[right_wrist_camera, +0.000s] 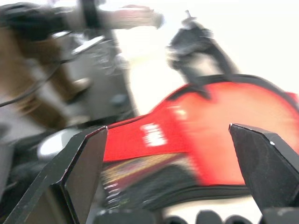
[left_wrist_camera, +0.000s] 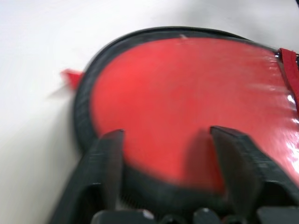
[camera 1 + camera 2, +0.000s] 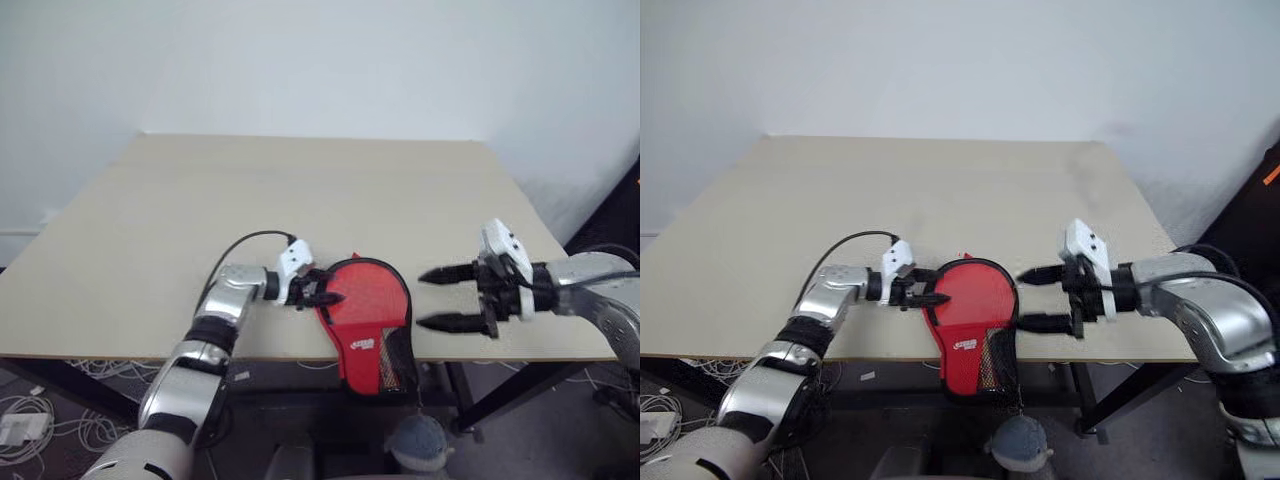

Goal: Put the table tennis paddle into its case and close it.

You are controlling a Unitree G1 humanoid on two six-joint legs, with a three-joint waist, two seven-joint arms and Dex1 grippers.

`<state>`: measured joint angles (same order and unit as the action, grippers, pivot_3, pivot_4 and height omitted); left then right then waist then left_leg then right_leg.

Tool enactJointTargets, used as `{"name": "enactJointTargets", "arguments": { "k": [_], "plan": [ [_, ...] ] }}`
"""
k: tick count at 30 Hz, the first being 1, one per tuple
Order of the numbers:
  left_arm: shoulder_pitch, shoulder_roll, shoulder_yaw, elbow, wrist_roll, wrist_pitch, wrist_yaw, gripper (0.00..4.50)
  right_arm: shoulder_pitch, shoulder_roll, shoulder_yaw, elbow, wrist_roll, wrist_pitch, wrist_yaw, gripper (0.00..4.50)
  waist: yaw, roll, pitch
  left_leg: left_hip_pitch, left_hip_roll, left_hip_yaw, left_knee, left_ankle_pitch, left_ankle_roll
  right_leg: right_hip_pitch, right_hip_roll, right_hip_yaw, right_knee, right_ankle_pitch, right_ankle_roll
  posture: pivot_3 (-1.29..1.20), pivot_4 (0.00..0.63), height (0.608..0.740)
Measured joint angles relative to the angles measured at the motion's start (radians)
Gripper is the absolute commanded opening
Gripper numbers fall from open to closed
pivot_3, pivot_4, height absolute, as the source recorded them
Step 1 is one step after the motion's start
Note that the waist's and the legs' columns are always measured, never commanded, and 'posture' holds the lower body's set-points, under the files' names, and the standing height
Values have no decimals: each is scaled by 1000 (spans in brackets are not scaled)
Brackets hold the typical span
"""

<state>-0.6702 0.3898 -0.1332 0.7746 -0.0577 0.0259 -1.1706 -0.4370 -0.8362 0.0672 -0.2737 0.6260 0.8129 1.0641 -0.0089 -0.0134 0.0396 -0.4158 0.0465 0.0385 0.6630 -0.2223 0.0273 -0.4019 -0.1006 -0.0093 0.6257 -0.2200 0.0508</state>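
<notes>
Item: case point(image 3: 365, 320), red fabric, paddle-shaped, black trim, white logo and black mesh pocket on its narrow end. Location: near edge of the surface point(image 3: 330, 200); round end rests on the surface, narrow end overhangs the edge toward us.

Contents: we cannot tell whether the table tennis paddle is inside; the red round face in the left wrist view may be the panel or the paddle behind it. Zip state not readable.

Left hand point(image 3: 328, 297): fingers parted, empty, at the case's left rim, touching or just beside it. Right hand point(image 3: 447, 298): fingers spread wide, empty, just right of the case, clear of it.

Step in hand, our judgement: closing. We should pin the round end, find the zip pull, and keep the overhanging end from sliding off.
</notes>
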Motion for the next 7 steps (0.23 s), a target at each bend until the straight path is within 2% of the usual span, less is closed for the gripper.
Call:
{"name": "enactJointTargets", "arguments": {
  "k": [1,2,7],
  "plan": [
    [16,30,8,-32,-1,17,6,4345,-11,18,1,26,-12,-1,-26,4500,0,0,0,-1,0,0,0,0,0,-1,0,0,0,1,1,0,0,740],
    [44,67,31,-81,-5,44,20,4490,-20,43,0,52,-28,-3,-57,4500,-1,0,0,-1,0,0,0,0,0,-1,0,0,0,2,1,0,0,740],
    [181,151,131,-239,-55,152,97,4490,-16,147,1,109,-75,-7,-161,4500,0,1,0,-2,0,1,-1,0,0,-3,0,0,0,3,0,0,0,740]
  ]
}}
